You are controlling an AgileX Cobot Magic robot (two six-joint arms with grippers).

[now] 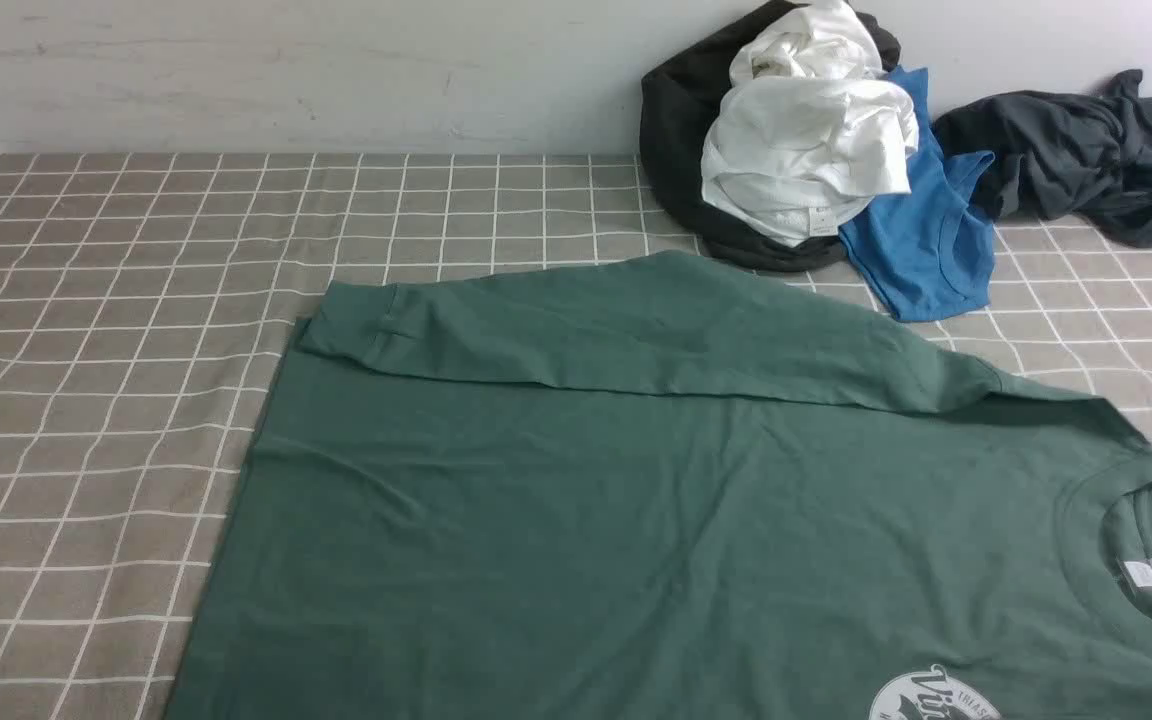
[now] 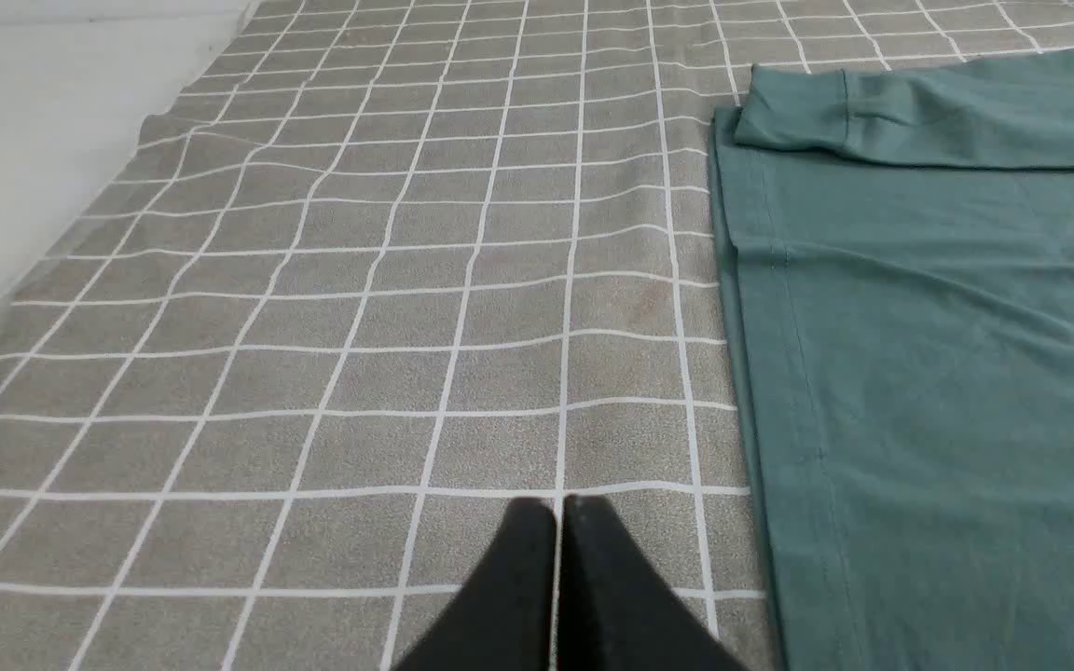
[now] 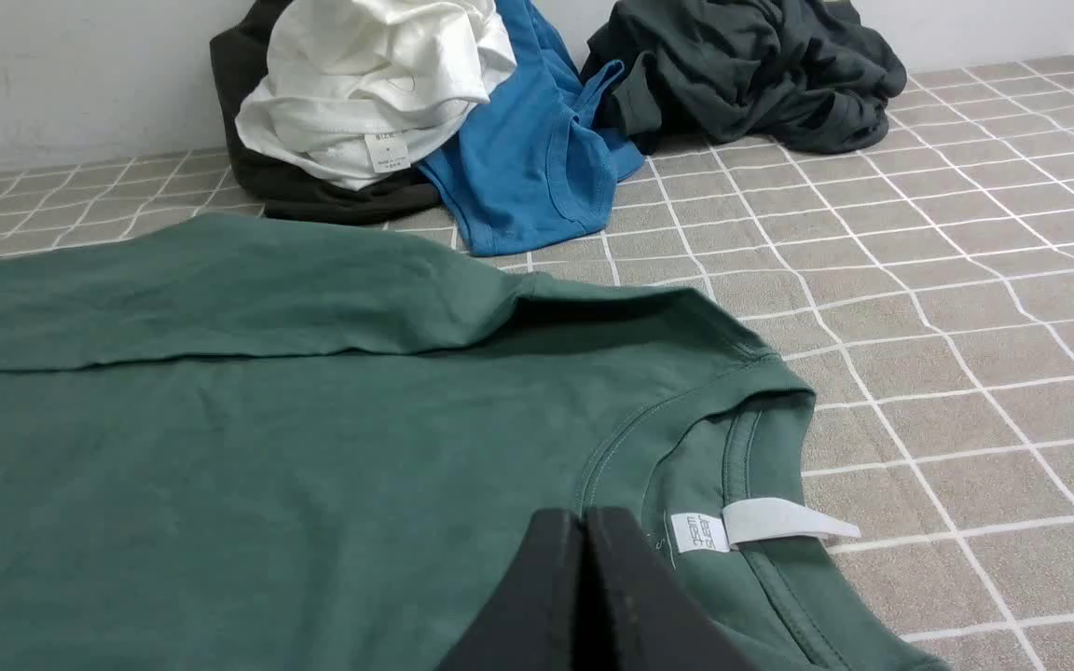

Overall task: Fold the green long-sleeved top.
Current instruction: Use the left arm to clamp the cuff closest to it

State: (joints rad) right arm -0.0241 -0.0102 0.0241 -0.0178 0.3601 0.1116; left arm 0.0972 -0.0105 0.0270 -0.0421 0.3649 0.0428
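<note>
Twelve o'clock sleeve [image 1: 636, 340] lies folded over the green top [image 1: 636, 540]; left gripper [image 2: 557, 511] and right gripper [image 3: 584, 524], both clenched empty, should next take its six o'clock side.

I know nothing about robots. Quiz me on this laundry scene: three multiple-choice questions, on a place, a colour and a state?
1. Where is the heap of spare clothes? A. near left corner. B. far right, by the wall. C. dead centre.
2. What colour lies between the white garment and the dark grey garment? A. blue. B. red. C. yellow.
3. How does the far sleeve of the green top lie? A. hanging off the edge. B. stretched sideways. C. folded across the body.

1 B: the heap sits by the wall at far right. 2 A: the blue garment lies between them. 3 C: the far sleeve lies flat over the body.
</note>
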